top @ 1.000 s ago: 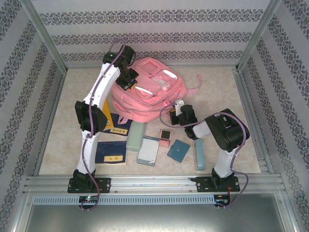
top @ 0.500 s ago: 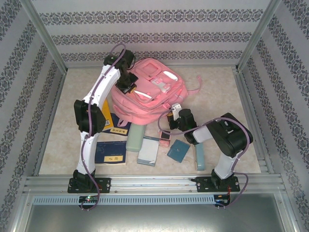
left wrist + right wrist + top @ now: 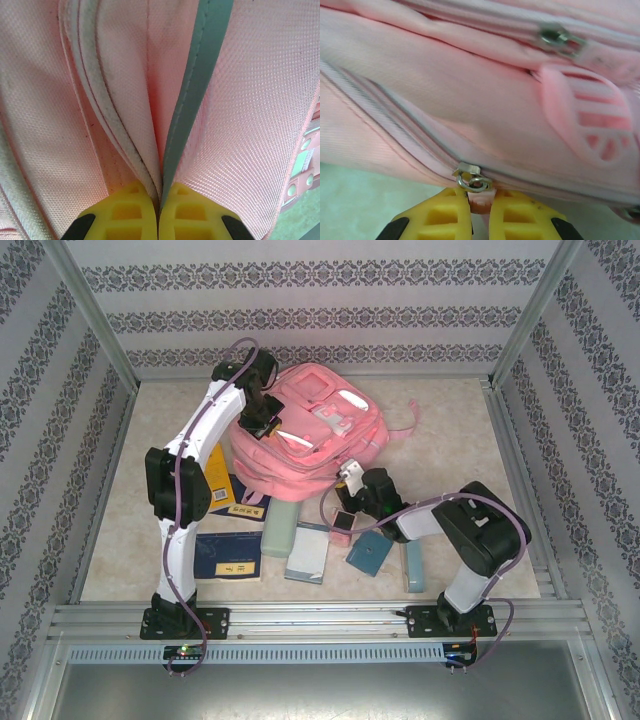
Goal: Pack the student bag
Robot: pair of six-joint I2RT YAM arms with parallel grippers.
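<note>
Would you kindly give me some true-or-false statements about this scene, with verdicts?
1. The left hand is shut on a fold of the large pink fabric backpack. True.
2. The right hand hangs open. False: it is shut on the backpack's zip pull.
3. The dark blue book with a pale label lies inside the backpack. False: it lies on the table.
4. A pale green oblong case lies on the table. True.
</note>
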